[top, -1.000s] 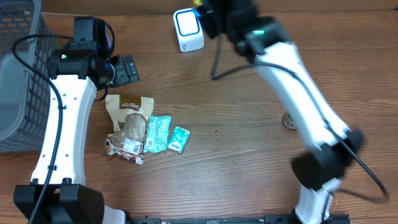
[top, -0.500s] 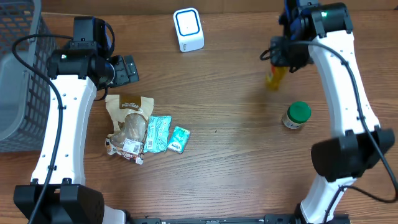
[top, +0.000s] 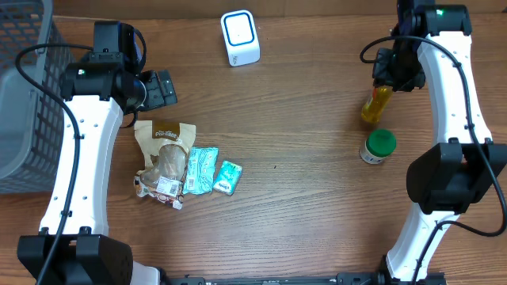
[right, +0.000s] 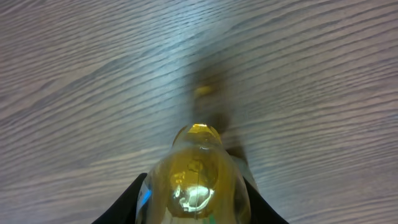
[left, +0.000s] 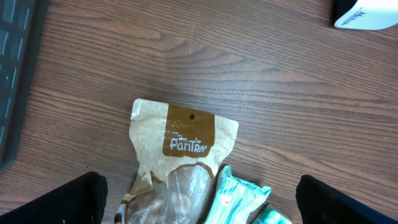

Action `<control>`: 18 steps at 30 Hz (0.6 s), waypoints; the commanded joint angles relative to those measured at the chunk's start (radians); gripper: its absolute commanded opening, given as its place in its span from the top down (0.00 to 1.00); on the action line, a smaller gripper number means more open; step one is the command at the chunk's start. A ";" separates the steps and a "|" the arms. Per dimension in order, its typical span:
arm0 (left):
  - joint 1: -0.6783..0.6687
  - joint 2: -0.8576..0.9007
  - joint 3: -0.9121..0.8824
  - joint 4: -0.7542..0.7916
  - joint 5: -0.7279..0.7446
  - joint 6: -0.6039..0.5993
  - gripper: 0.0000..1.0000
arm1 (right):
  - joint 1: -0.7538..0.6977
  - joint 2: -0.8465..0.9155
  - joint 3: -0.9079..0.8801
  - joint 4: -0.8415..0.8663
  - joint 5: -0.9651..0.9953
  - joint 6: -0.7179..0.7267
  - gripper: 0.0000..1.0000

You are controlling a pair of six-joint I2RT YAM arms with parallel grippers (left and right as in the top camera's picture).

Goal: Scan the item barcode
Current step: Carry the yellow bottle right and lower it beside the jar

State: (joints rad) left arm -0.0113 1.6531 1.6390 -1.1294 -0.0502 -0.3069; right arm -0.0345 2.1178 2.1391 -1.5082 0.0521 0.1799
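Note:
My right gripper (top: pixel 394 77) is shut on a clear bottle of yellow liquid (top: pixel 375 104) at the table's right side. In the right wrist view the bottle (right: pixel 198 177) fills the space between the black fingers (right: pixel 127 204), its far end pointing down at the wood. The white scanner with a blue square (top: pixel 239 37) stands at the back centre, well to the left of the bottle. My left gripper (top: pixel 162 89) is open over a brown snack bag (top: pixel 164 149). From the left wrist, the bag (left: pixel 181 140) lies between the wide-apart fingertips (left: pixel 69 200).
Two teal packets (top: pixel 201 169) (top: pixel 228 178) lie beside the brown bag. A small jar with a green lid (top: pixel 378 146) stands just below the held bottle. A grey wire basket (top: pixel 24 95) sits at the left edge. The scanner's corner (left: pixel 367 15) shows at the left wrist view's top right.
My right arm has swung from the scanner at the back over to the right with the bottle, ending just above the green-lidded jar. The left arm has not moved.

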 commanded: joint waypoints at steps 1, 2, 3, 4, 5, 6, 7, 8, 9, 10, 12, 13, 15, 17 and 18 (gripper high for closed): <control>0.002 -0.006 0.013 0.003 -0.009 0.015 0.00 | -0.016 -0.004 -0.028 0.022 -0.001 0.007 0.96; 0.002 -0.006 0.013 0.003 -0.009 0.015 0.00 | -0.019 -0.004 -0.042 0.033 -0.001 0.007 0.96; 0.002 -0.006 0.013 0.004 -0.009 0.015 0.00 | -0.023 -0.004 -0.057 0.044 -0.001 0.007 0.96; 0.002 -0.006 0.013 0.003 -0.009 0.015 0.01 | -0.026 -0.004 -0.073 0.058 -0.001 0.007 0.96; 0.002 -0.006 0.013 0.004 -0.009 0.015 0.00 | -0.027 -0.004 -0.095 0.078 -0.001 0.007 0.95; 0.002 -0.006 0.013 0.004 -0.009 0.015 0.00 | -0.029 -0.004 -0.114 0.097 -0.001 0.006 0.95; 0.002 -0.006 0.013 0.004 -0.009 0.015 0.00 | -0.029 -0.004 -0.135 0.118 -0.001 0.007 0.95; 0.002 -0.006 0.013 0.003 -0.009 0.015 0.00 | -0.029 -0.004 -0.152 0.135 -0.001 0.007 0.95; 0.002 -0.006 0.013 0.003 -0.009 0.015 0.00 | -0.029 -0.004 -0.171 0.153 -0.001 0.007 0.92; 0.002 -0.006 0.013 0.004 -0.009 0.015 0.00 | -0.029 -0.004 -0.185 0.163 -0.001 0.007 0.91; 0.002 -0.006 0.013 0.003 -0.009 0.015 0.01 | -0.029 -0.003 -0.205 0.172 -0.001 0.007 0.92; 0.002 -0.006 0.013 0.004 -0.009 0.015 0.00 | -0.029 -0.003 -0.211 0.173 -0.001 0.006 0.92; 0.002 -0.006 0.013 0.003 -0.009 0.015 0.00 | -0.029 -0.003 -0.214 0.172 -0.001 0.006 0.88; 0.002 -0.006 0.013 0.004 -0.009 0.015 0.00 | -0.029 -0.003 -0.214 0.172 -0.001 0.006 0.73; 0.002 -0.006 0.013 0.003 -0.009 0.015 0.00 | -0.029 -0.003 -0.214 0.172 -0.001 0.006 0.73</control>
State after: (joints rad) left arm -0.0113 1.6531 1.6390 -1.1294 -0.0502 -0.3069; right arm -0.0589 2.1189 1.9221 -1.3434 0.0521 0.1833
